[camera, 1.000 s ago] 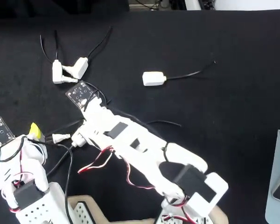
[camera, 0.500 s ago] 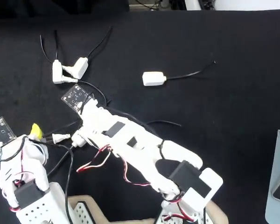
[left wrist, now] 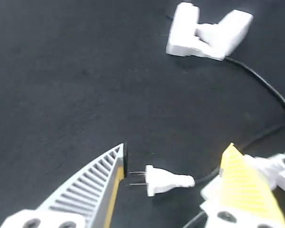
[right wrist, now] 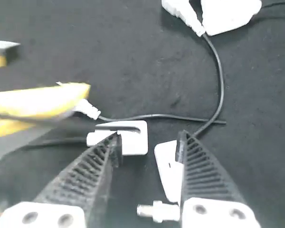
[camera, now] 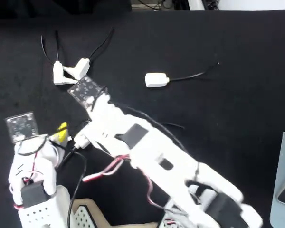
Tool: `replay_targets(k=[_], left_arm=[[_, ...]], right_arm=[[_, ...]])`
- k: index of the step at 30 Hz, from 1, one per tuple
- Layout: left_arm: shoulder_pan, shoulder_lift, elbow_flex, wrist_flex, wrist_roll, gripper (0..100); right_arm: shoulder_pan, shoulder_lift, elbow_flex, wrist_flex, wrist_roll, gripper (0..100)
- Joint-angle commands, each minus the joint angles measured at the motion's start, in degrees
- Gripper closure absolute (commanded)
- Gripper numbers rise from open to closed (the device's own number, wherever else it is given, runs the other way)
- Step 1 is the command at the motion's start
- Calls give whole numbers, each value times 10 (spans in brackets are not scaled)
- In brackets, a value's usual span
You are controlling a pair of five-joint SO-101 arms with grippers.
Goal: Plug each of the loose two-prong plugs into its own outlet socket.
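Here, left gripper [left wrist: 175,148] gapes around 1 plug [left wrist: 164,179]; right gripper [right wrist: 148,137] spread beside a white block [right wrist: 133,130].

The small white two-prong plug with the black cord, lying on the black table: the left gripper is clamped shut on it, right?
Not clamped. In the left wrist view the left gripper is open, and the small white two-prong plug lies on the black table between its fingers.

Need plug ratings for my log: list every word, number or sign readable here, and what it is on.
No text can be read. The loose plug, the lone white socket and the table show no print; marks on the wrist circuit boards are too small to read.
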Motion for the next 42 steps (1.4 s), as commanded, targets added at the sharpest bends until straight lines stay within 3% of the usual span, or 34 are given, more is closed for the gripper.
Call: replay_targets(k=[1, 7, 12, 22, 37, 42], left_arm=[[47, 1, -2, -8, -29, 680], [108, 2, -7, 22, -79, 678], [139, 2, -2, 25, -113, 678], [160, 26, -8, 27, -178, 678], [194, 420, -221, 22, -181, 673], [193, 576, -270, -18, -181, 655]], right_arm=[[13, -115, -14, 86, -5, 825], [125, -218, 14, 185, -8, 822], [203, -233, 87, 142, -7, 822], [252, -233, 188, 26, -4, 822], [253, -233, 196, 19, -4, 822], [253, -233, 197, 19, -4, 822]])
